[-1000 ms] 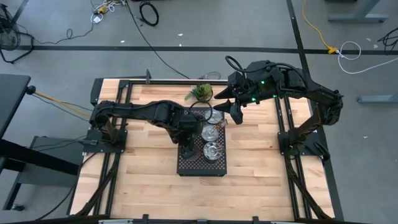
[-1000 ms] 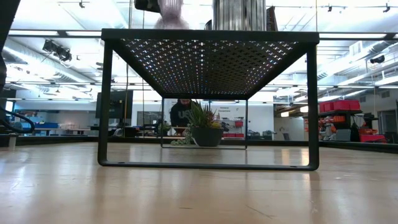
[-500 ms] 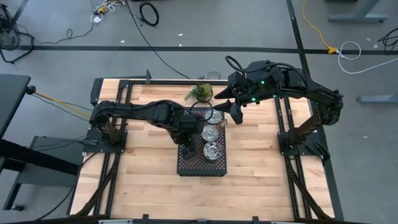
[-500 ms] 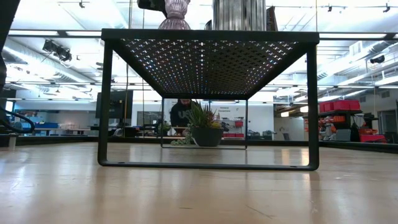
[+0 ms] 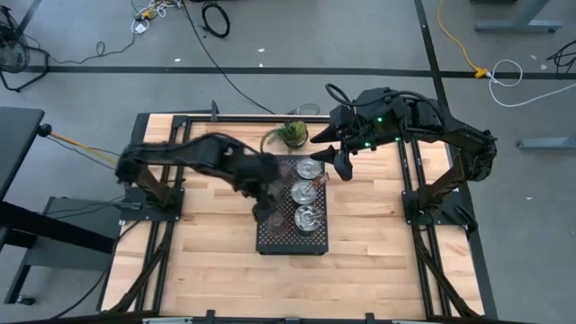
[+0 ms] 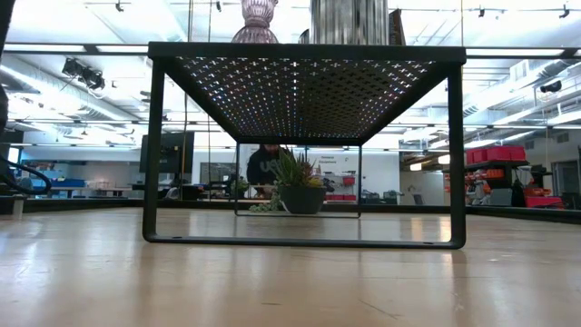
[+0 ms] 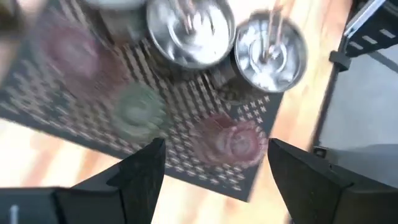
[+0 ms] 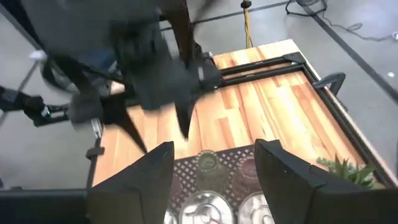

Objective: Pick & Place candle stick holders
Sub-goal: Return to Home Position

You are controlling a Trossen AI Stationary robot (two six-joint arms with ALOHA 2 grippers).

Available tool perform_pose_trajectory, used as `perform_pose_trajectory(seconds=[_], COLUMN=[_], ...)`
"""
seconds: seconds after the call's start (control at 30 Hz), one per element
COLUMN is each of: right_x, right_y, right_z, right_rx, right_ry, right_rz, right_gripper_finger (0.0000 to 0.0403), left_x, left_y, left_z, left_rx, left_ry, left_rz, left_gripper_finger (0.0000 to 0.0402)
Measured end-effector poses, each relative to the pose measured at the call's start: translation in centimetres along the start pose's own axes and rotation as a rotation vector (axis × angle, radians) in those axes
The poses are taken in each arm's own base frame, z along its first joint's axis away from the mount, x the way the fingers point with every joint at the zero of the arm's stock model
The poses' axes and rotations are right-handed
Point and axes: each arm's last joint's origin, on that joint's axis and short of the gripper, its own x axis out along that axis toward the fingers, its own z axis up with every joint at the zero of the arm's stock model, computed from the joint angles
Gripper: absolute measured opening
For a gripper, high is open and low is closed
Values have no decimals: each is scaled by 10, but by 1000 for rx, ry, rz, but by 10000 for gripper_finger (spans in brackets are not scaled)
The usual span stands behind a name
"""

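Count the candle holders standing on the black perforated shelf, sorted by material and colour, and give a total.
Shiny silver metal holders with round dish bases: 3
Pinkish translucent glass cups: 2
Greenish translucent glass cup: 1
Total: 6

Holding left gripper (image 5: 263, 212) out toward centre, arm stretched from left-side base, fingers (image 7: 140, 171) spread wide, nothing between. Poising right gripper (image 5: 341, 164) farther back, elbow folded toward right side, fingers (image 8: 155, 168) equally parted, empty.
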Motion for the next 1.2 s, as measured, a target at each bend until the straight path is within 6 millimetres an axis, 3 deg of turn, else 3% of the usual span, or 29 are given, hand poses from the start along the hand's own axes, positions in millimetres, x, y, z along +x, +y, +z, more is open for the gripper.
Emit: perform_pose_trajectory(seconds=[0.2,0.37,0.53,0.67,0.87,1.03,1.2], right_x=[-13,-40,-65,-84,-99,-92,-73], right_y=[0,3,16,19,18,7,-4], right_z=[-3,-6,-22,-42,-87,-133,-176], right_rx=[-51,-49,-80,-31,77,104,185], right_ry=[14,-13,24,6,-85,-153,-225], right_rz=[-2,9,2,-20,-36,-69,-33], right_gripper_finger=[213,203,197,196,196,196,196], left_x=[-61,-111,-127,-117,-75,-26,22], left_y=[4,16,34,52,61,66,77], left_z=[-23,-55,-99,-135,-172,-193,-215], left_rx=[200,204,164,82,41,20,-124], left_ry=[-219,-399,-442,-478,-601,-706,-705], left_rz=[148,275,270,280,211,216,170], left_gripper_finger=[287,287,287,287,287,287,287])
